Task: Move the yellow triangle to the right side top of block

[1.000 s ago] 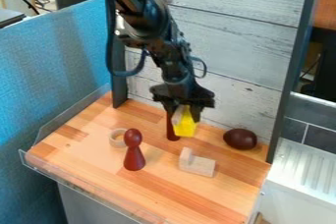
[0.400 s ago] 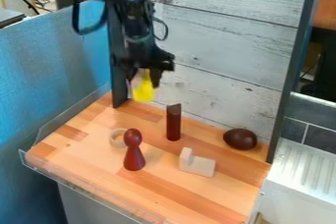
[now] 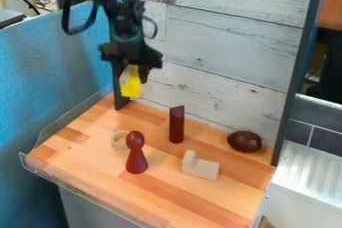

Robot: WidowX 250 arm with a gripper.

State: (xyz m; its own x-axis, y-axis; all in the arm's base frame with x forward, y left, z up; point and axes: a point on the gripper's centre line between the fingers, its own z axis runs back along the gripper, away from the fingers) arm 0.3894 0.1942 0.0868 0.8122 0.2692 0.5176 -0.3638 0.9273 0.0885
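My gripper (image 3: 133, 75) hangs in the upper left of the view, toward eleven o'clock, clear of the surface (image 3: 100, 164). Its fingers are closed on the yellow triangle (image 3: 131, 89) — they stand only as far apart as the piece between them — and the triangle's lower part sticks out beneath my fingertips. In the view, the triangle is between ten and eleven o'clock from the dark red upright block (image 3: 176, 126), apart from it.

Near the middle of the surface stands a dark red peg figure (image 3: 136, 161) with a round head. Just beside it, at its eleven o'clock, is a pale ring (image 3: 119, 141); the upright block is between its one and two o'clock. Past its three o'clock lies a pale L-shaped block (image 3: 202, 168), and from that one a dark, egg-shaped object (image 3: 244, 141) rests at two o'clock.
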